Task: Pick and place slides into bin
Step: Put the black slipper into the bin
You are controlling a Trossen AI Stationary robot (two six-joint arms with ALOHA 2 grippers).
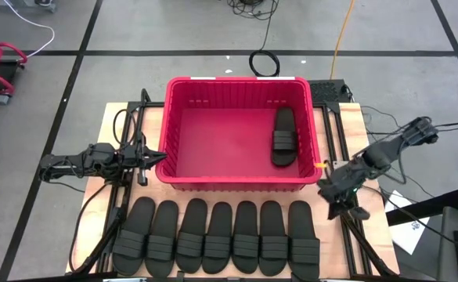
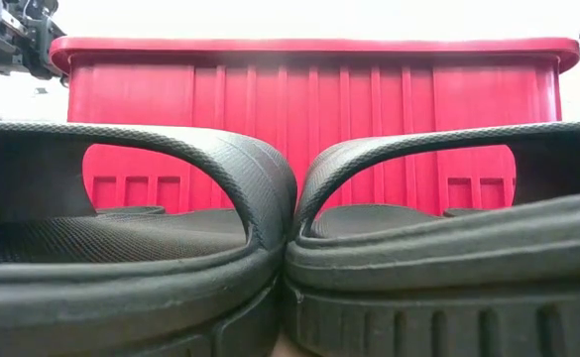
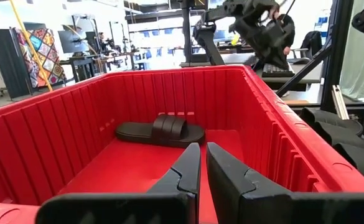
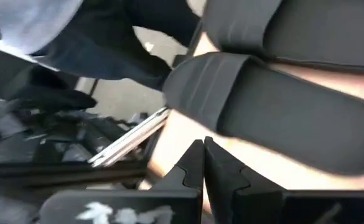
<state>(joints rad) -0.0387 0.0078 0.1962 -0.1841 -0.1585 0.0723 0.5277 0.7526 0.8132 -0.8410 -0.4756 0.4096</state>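
Counting: one slide (image 1: 284, 137) lies flat in bin (image 1: 239, 181), near its right wall. Seven slides (image 1: 217, 236) left, in row along bench front edge. Left gripper (image 1: 152, 153) at bin's left rim, jaws nearly closed, empty. Right gripper (image 1: 332, 193) off bin's front-right corner, jaws closed, empty.

Arms: two dark jointed arms, black cables trailing.
Left tool (image 3: 199, 163): smooth black tapered fingers.
Right tool (image 4: 201, 163): matching black fingers.

Overhead looks straight down; low camera, seemingly touching slides (image 2: 270, 228), faces bin (image 2: 309, 109).
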